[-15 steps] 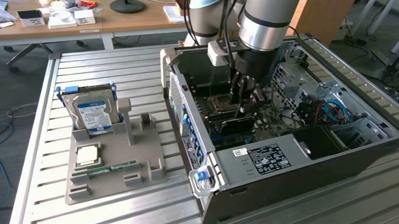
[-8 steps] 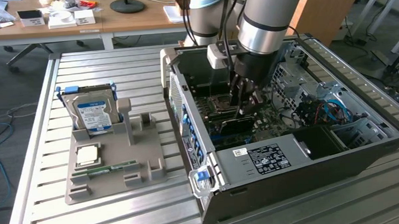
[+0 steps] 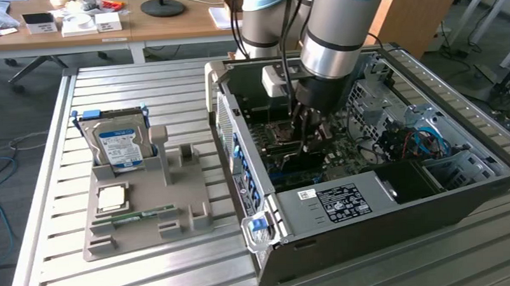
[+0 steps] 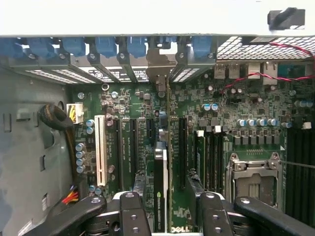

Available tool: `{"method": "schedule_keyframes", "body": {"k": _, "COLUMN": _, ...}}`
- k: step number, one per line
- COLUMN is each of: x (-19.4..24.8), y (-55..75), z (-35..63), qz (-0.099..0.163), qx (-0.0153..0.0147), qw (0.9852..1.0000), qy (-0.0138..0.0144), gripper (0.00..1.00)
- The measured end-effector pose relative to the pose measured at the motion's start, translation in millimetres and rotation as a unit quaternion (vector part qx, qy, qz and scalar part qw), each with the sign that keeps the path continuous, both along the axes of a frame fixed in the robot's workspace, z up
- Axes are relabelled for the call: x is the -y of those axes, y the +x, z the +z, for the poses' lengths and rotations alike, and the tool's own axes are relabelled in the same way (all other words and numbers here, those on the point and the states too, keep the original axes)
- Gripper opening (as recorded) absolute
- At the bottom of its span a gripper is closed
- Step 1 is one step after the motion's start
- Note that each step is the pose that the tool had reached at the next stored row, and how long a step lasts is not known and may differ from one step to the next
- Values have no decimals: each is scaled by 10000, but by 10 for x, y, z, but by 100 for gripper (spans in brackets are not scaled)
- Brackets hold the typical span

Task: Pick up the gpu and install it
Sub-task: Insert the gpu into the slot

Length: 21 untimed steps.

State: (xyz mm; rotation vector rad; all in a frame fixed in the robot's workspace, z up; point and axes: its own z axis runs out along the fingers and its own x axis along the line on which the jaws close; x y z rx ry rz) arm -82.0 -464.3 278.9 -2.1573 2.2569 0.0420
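The slatted metal table (image 3: 132,274) carries everything; on the exterior view's right of it lies an open computer case (image 3: 461,206), its side off and the green motherboard (image 4: 197,113) facing up; the robot arm (image 3: 340,32) reaches down into the case from above, grey and pale blue, ending over the middle of the board.

On the exterior view's left of the case sits a grey parts holder (image 3: 138,210); a silver hard drive (image 3: 115,145) with a blue label stands upright in it, a square processor chip (image 3: 112,197) lies flat in front of that, and a narrow green memory stick (image 3: 143,215) lies just beside the chip toward the near edge.

Inside the case, the gripper (image 4: 169,209) hangs low over the row of long black expansion slots (image 4: 133,147); its two dark fingers (image 4: 133,216) stand apart on either side of the graphics card (image 4: 161,187), which is seen edge-on, a thin dark board standing upright between them in line with the slots; its metal bracket (image 4: 160,78) runs toward the rear wall of the case among the blue slot clips (image 4: 106,46); the fingers are spread clearly wider than the card is thick, and they merely flank it; a white slot (image 4: 101,150) lies well aside, and the empty processor socket (image 4: 253,179) sits on the card's other side.
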Motion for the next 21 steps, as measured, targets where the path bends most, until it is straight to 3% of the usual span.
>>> {"method": "schedule_keyframes", "body": {"k": 7, "x": -1, "y": -33, "z": -128, "qz": 0, "qx": 0, "qw": 10000, "qy": 0, "gripper": 46}}
{"method": "schedule_keyframes", "body": {"k": 12, "x": -4, "y": -33, "z": -167, "qz": 0, "qx": 0, "qw": 10000, "qy": 7, "gripper": 46}}
{"method": "schedule_keyframes", "body": {"k": 18, "x": -47, "y": -33, "z": -247, "qz": 60, "qx": 0, "qw": 10000, "qy": 7, "gripper": 46}}
{"method": "schedule_keyframes", "body": {"k": 21, "x": -49, "y": -33, "z": -250, "qz": 65, "qx": 0, "qw": 10000, "qy": 7, "gripper": 46}}
